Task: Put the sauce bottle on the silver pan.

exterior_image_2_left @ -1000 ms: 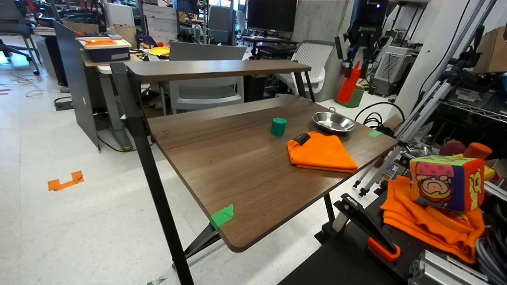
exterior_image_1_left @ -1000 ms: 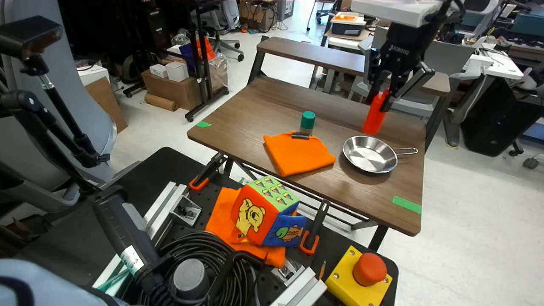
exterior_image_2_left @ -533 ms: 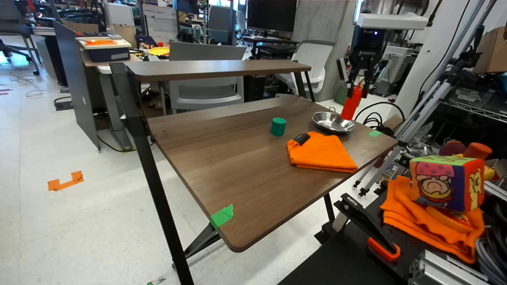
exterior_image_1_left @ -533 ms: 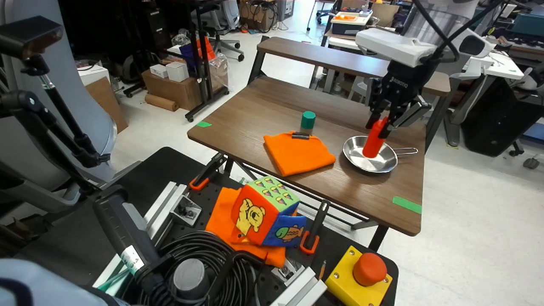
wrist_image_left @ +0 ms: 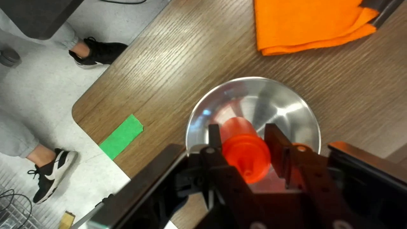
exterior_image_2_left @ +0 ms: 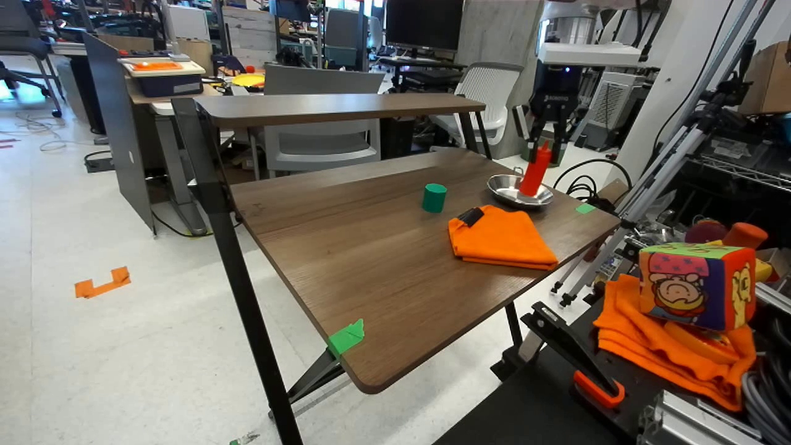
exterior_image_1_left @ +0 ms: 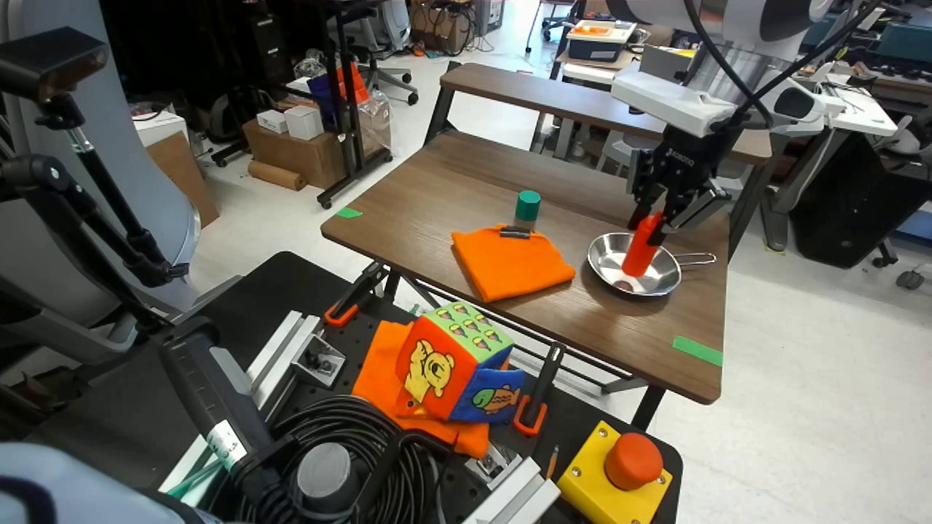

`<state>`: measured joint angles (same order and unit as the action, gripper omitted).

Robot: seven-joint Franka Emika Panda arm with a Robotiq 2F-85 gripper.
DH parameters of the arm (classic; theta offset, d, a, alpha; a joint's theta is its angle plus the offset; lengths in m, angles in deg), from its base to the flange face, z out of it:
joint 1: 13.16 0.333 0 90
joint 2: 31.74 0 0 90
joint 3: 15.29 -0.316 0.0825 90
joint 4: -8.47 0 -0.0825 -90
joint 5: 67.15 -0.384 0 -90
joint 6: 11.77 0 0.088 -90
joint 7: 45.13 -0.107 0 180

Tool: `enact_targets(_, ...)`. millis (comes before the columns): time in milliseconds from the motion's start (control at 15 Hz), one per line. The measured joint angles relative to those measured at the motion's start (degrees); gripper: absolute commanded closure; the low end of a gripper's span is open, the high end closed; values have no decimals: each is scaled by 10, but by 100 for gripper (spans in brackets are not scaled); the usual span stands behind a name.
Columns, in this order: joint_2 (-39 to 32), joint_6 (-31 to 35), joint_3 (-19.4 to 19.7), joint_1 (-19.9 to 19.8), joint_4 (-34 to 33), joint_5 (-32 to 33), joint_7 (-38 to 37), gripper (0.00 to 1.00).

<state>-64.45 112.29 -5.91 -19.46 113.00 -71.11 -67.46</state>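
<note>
End effector (wrist_image_left: 243, 135) pinches the tilted bottle (exterior_image_1_left: 638, 253) near its top, over the pan (exterior_image_1_left: 606, 263) (whether the two touch, I cannot tell). Best to straighten the bottle, lower gently until it sits flat, then let go evenly.

1. Orange cloth (exterior_image_1_left: 513, 266) with a black strip (exterior_image_1_left: 515, 232), on the tabletop (exterior_image_1_left: 451, 175).
2. Green cylinder (exterior_image_1_left: 528, 207) near the cloth.
3. Toy cube (exterior_image_1_left: 457, 364) on a second cloth (exterior_image_1_left: 380, 371).
4. Red button (exterior_image_1_left: 633, 461) on a yellow box (exterior_image_1_left: 587, 477).
</note>
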Motion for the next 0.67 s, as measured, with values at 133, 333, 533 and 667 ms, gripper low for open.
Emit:
enact_targets(133,-13,-2,0,0,-20,-3,-1,86)
enact_targets(333,-33,-5,0,0,-45,-8,-5,86)
enact_targets(533,-52,-12,0,0,-61,-11,-9,30)
enact_targets(667,-57,-21,-2,0,-66,-17,-9,14)
